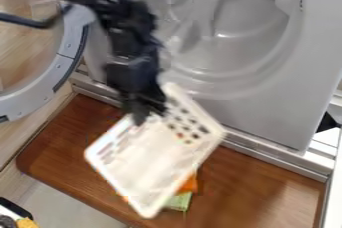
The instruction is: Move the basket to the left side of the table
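Claw (150,115) gripping white basket (148,161) by upper rim; basket hanging aslant over surface (260,187), probably giving clearance above orange cloth (190,184) for leftward carrying.

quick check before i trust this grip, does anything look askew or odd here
Yes, the white plastic basket: it looks tipped in the gripper rather than level. Orange cloth and green cloth poke out past its lower right edge. I see no spill.
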